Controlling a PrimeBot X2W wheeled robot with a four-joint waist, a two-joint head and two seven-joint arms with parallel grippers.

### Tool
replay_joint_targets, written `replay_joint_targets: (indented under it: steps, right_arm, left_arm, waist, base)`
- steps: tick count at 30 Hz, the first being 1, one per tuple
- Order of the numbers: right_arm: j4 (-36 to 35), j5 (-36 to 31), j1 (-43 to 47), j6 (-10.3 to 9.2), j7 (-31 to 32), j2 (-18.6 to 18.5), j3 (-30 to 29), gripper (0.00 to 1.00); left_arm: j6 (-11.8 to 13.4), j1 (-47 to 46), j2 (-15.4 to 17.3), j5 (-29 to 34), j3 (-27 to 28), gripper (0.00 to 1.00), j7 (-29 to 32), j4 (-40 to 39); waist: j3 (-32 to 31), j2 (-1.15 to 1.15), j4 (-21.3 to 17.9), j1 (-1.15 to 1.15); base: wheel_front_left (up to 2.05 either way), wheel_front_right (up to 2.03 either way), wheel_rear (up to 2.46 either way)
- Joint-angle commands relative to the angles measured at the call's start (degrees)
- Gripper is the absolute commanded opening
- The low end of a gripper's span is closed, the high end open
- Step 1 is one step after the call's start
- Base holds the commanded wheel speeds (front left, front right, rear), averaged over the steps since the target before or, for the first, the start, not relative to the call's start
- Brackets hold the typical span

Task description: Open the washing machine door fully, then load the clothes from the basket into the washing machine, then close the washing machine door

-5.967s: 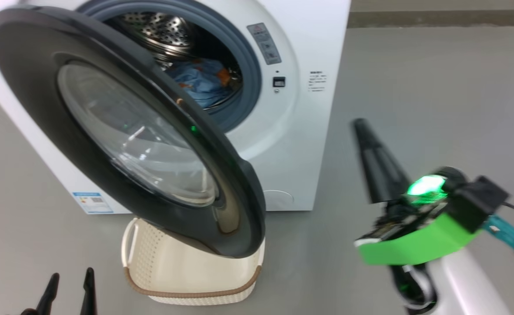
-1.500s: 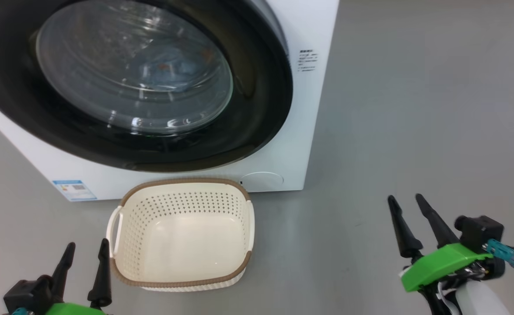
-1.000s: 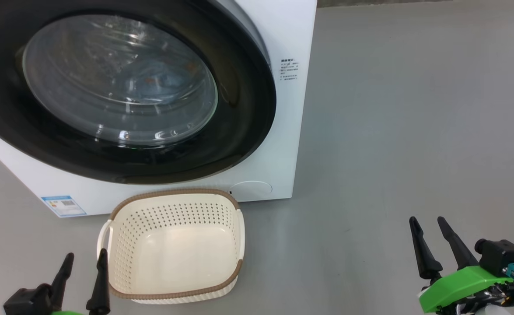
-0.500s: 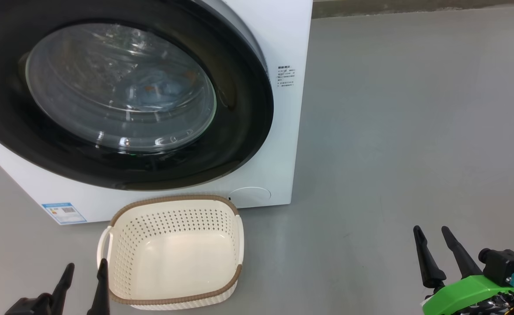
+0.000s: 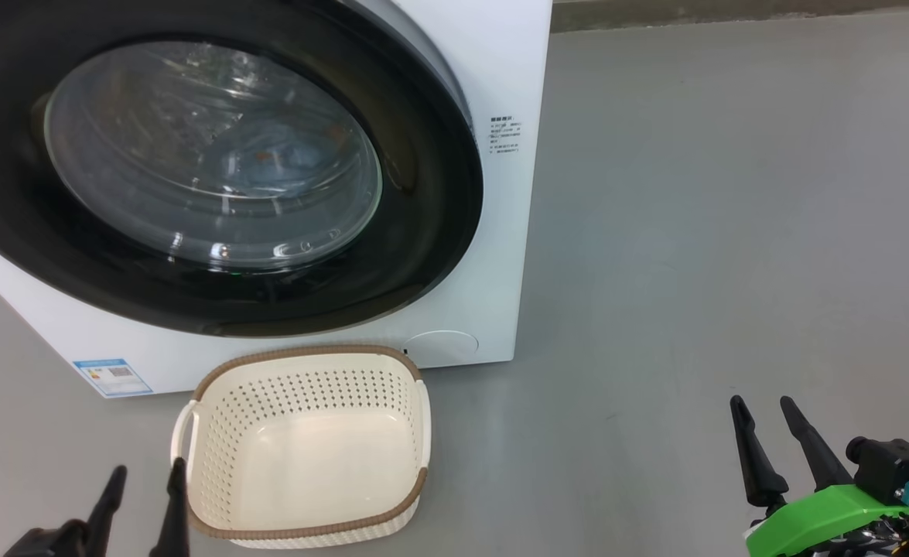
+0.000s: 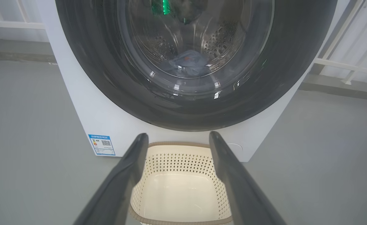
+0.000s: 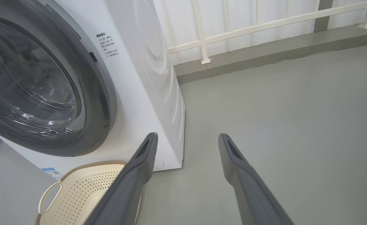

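Head view: you see the door (image 5: 431, 193) nearly shut but still slightly ajar on the washer (image 5: 512, 70), with the empty basket (image 5: 307, 353) on the floor (image 5: 694, 232) just before it. Your left gripper (image 5: 148, 469) and right gripper (image 5: 761, 404) are both parted and hold nothing. Left wrist view: the clothes (image 6: 188, 62) lie in the drum (image 6: 216, 40) behind the door; the fingers (image 6: 124, 175) frame the basket. Right wrist view: the spread fingers point at the floor beside the washer.

One washing machine (image 5: 504, 255), one door (image 5: 423, 155), one basket (image 5: 307, 352), two pairs of jaws
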Motion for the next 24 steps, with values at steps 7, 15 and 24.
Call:
replay_joint_targets:
  steps: [7, 15, 24]
  right_arm:
    - [2.4, 1.5, 0.5, 0.0, 0.5, 1.2, -0.1, 0.0]
    - [1.8, 5.4, 0.6, 0.01, 1.7, 1.5, -0.4, 0.0]
    - [1.0, 10.3, 0.4, 0.01, 3.2, 1.9, -0.8, 0.0]
  left_arm:
    - [0.0, 0.2, -1.9, -1.4, -0.2, 0.0, 0.5, 2.0]
    - [0.0, -0.1, -2.2, -5.3, 0.3, 0.0, 1.7, 1.7]
    - [0.0, -0.8, -2.6, -10.3, 1.0, 0.0, 3.2, 1.5]
  waist:
    - [0.0, 0.0, 0.0, 0.01]
    - [-0.3, 0.0, 0.1, 0.05]
    - [-0.4, 0.0, 0.2, 0.0]
  base:
    - [0.0, 0.0, 0.0]
    - [0.0, 0.0, 0.0]
    - [0.0, 0.0, 0.0]
